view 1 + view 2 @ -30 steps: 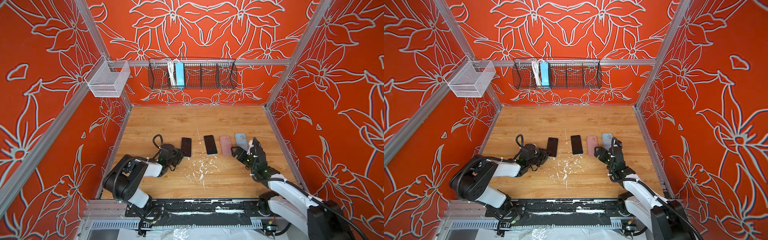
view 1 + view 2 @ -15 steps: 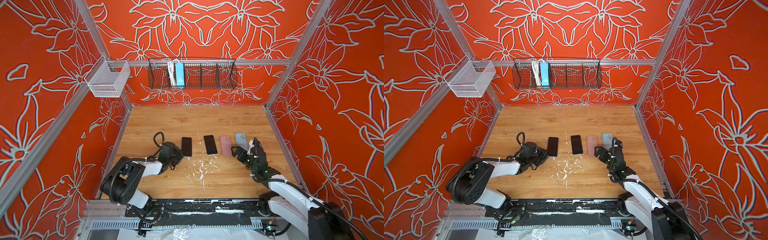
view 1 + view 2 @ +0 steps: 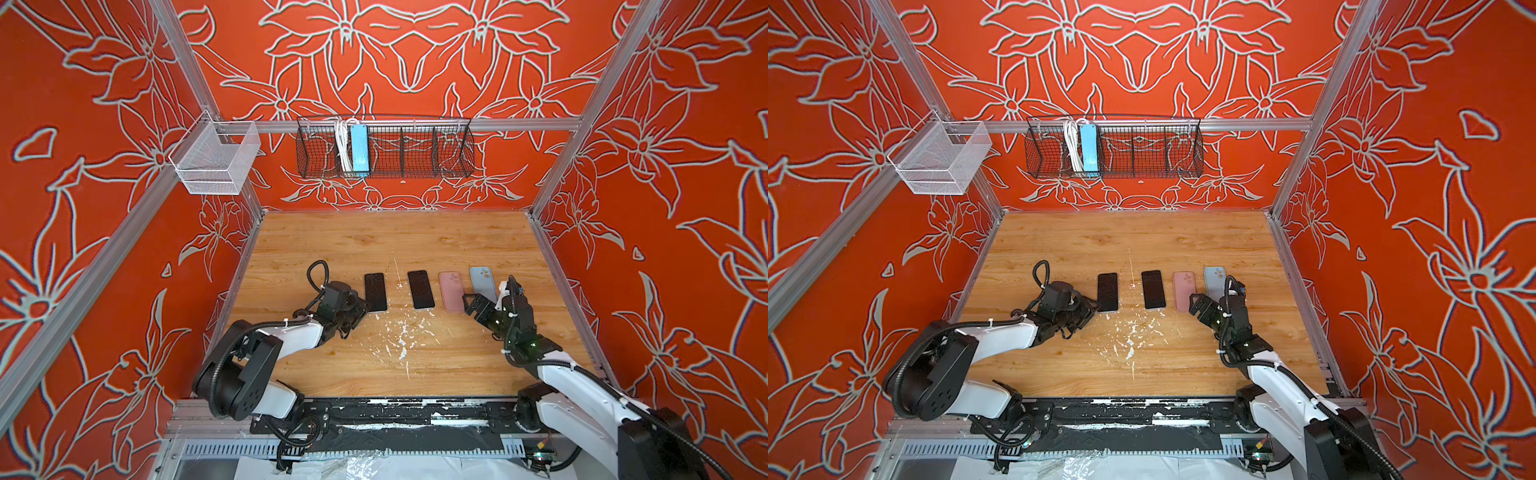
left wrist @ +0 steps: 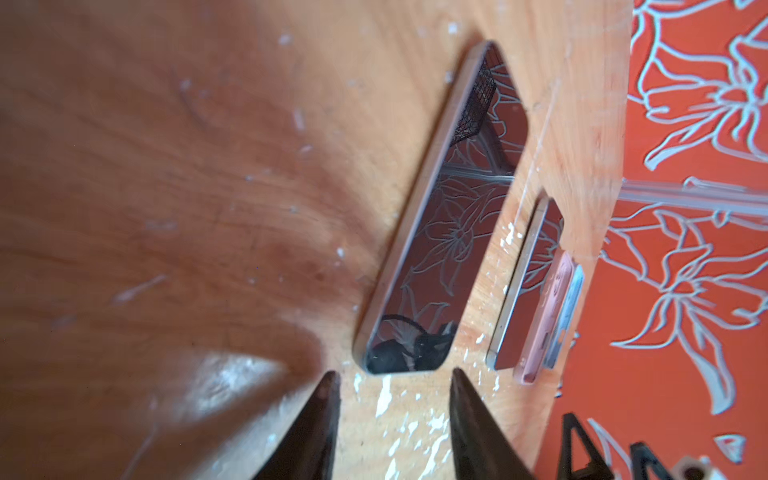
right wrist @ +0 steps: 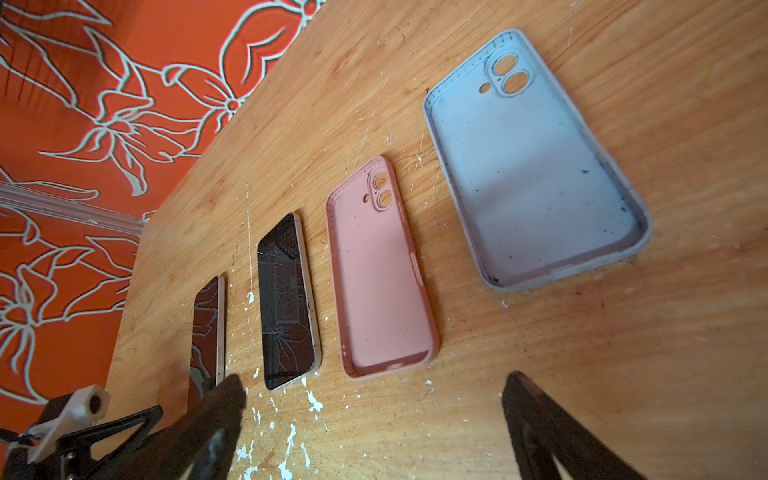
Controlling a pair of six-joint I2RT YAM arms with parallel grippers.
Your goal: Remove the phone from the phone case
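Observation:
Two bare black phones lie screen up on the wooden table [image 3: 395, 245]: a left phone [image 3: 375, 291] [image 4: 449, 216] and a second phone [image 3: 420, 289] [image 5: 286, 307]. To their right lie an empty pink phone case [image 3: 451, 291] [image 5: 382, 282] and an empty blue phone case [image 3: 483, 284] [image 5: 536, 178], insides up. My left gripper [image 3: 360, 309] [image 4: 392, 374] is low at the left phone's near end, open, with nothing between its fingers. My right gripper [image 3: 488, 297] [image 5: 374, 380] stands wide open just short of the cases' near ends and holds nothing.
White paint flecks [image 3: 401, 332] mark the table in front of the phones. A black wire basket [image 3: 415, 149] with a blue power strip [image 3: 360, 149] hangs on the back wall. A white mesh basket [image 3: 216, 160] hangs at the left. Orange walls close in three sides.
My left gripper's jaws have parted a little wider at the near end of the left phone. The left phone has shifted slightly to the right and back. The second phone, the cases and my right arm have not moved.

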